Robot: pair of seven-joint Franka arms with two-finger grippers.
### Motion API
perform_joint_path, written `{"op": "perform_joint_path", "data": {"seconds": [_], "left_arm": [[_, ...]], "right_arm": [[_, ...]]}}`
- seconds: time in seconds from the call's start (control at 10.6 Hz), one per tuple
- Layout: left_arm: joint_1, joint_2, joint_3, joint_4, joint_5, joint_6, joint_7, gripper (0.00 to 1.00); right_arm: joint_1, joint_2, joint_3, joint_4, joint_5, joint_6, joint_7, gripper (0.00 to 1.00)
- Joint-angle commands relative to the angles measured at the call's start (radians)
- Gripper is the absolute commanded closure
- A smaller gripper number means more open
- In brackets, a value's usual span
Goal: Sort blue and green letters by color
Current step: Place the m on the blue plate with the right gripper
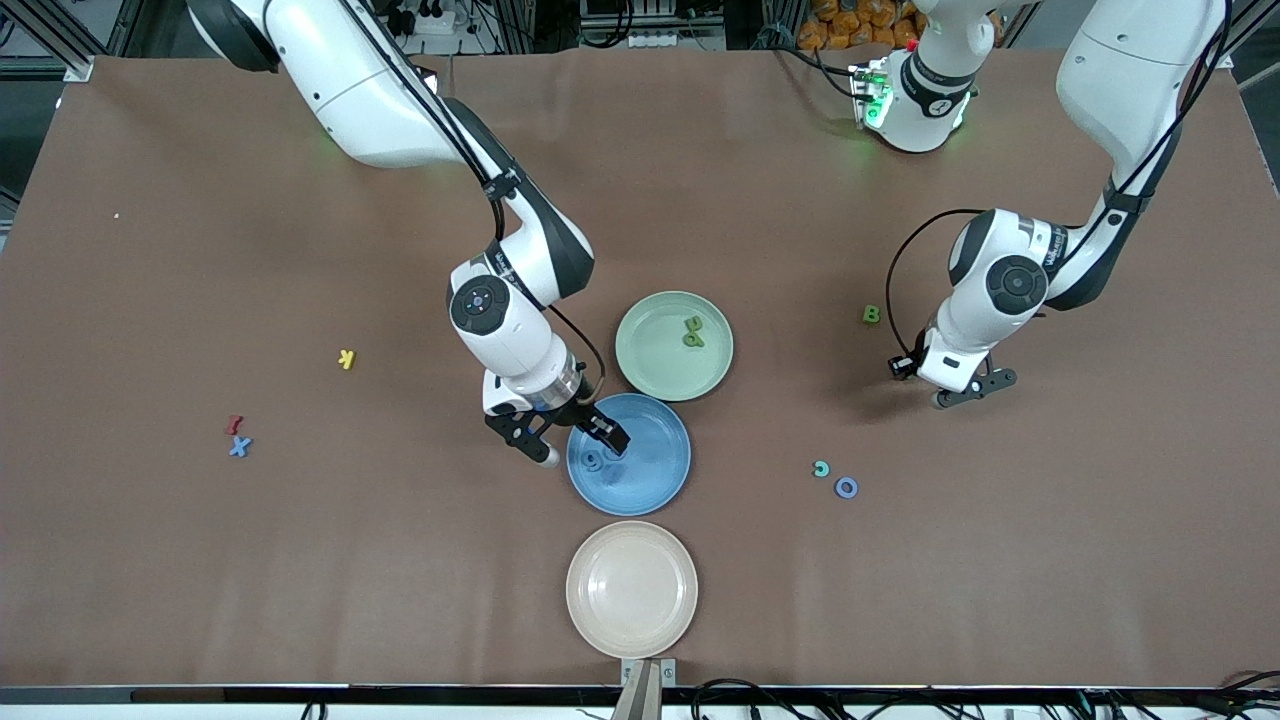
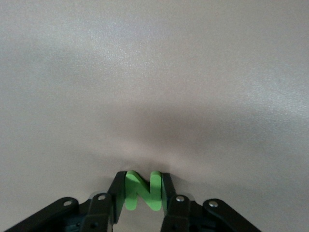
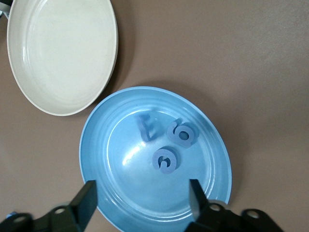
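Observation:
My right gripper (image 1: 580, 448) hangs open over the blue plate (image 1: 655, 450), nothing between its fingers. In the right wrist view the gripper (image 3: 141, 194) is above the blue plate (image 3: 96, 140), in which three blue letters (image 3: 165, 159) lie. My left gripper (image 1: 965, 393) is down at the table toward the left arm's end. The left wrist view shows it (image 2: 141, 193) shut on a green N (image 2: 142, 189). The green plate (image 1: 650, 350) holds green letters (image 1: 693, 332). Loose on the table are a green B (image 1: 872, 315), a teal letter (image 1: 821, 468), a blue O (image 1: 846, 487) and a blue X (image 1: 240, 446).
A cream plate (image 1: 632, 589) stands nearest the front camera, beside the blue plate. A yellow K (image 1: 346, 359) and a red letter (image 1: 234, 424) lie toward the right arm's end of the table, the red one next to the blue X.

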Motion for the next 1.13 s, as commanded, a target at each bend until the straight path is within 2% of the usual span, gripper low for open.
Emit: {"op": "perform_joint_path", "data": {"seconds": [0.0,0.09,0.38,0.57,0.85,1.04], "left_arm": [[-0.010,0.016,0.001,-0.004,-0.024,0.012,0.002,1.00],[-0.024,0.016,-0.001,0.009,-0.028,0.012,-0.012,1.00],[-0.047,0.010,-0.005,0.068,-0.027,0.009,-0.081,1.00],[-0.045,0.010,-0.051,0.111,-0.028,0.008,-0.131,1.00],[-0.047,0.016,-0.142,0.169,-0.028,0.006,-0.215,1.00],[-0.053,0.023,-0.192,0.194,-0.028,0.006,-0.271,1.00]], "right_arm": [[-0.014,0.013,-0.011,0.034,-0.009,-0.015,-0.047,0.00],[-0.031,0.007,-0.019,0.028,-0.011,-0.039,-0.137,0.00],[-0.115,-0.039,-0.069,0.031,-0.013,-0.252,-0.485,0.00],[-0.174,-0.057,-0.103,0.028,-0.013,-0.308,-0.646,0.00],[-0.243,-0.073,-0.191,0.022,-0.009,-0.365,-0.898,0.00],[-0.315,-0.077,-0.202,0.019,-0.006,-0.409,-1.018,0.00]]}}
